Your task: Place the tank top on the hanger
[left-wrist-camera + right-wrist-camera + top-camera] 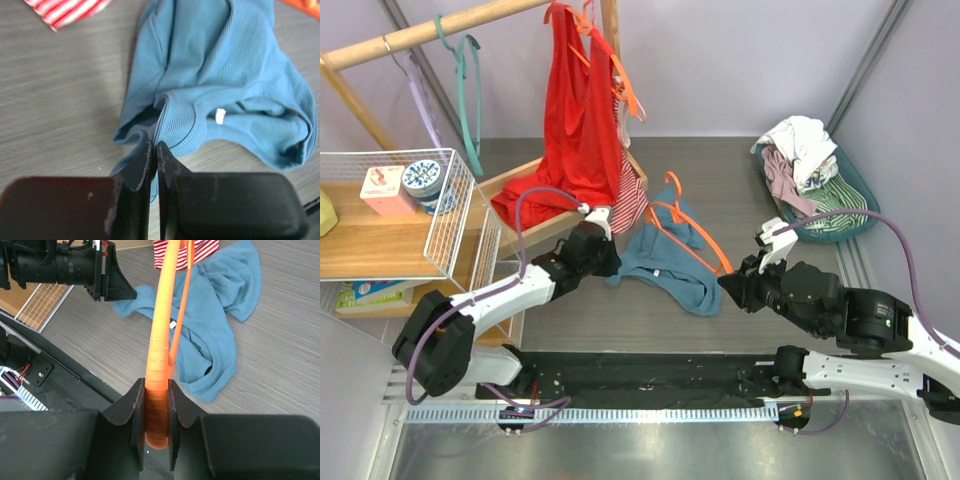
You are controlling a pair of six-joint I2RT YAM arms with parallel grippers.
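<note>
The teal-blue tank top (665,262) lies crumpled on the grey table between the two arms. My left gripper (605,262) is at its left edge, and in the left wrist view the gripper (154,146) is shut on a fold of the tank top (225,75) by the neckline. The orange hanger (690,235) is held in the air over the top's right side. My right gripper (730,288) holds the hanger's lower end. In the right wrist view that gripper (156,390) is shut on the thick hanger (162,315) bar, with the tank top (215,335) beyond it.
A long red garment (575,110) hangs from the wooden rail at the back, with a striped garment (632,200) beneath it. A teal hanger (470,90) and a lilac hanger (420,100) hang at left. A wire basket (450,215) stands left and a laundry basket (855,195) right.
</note>
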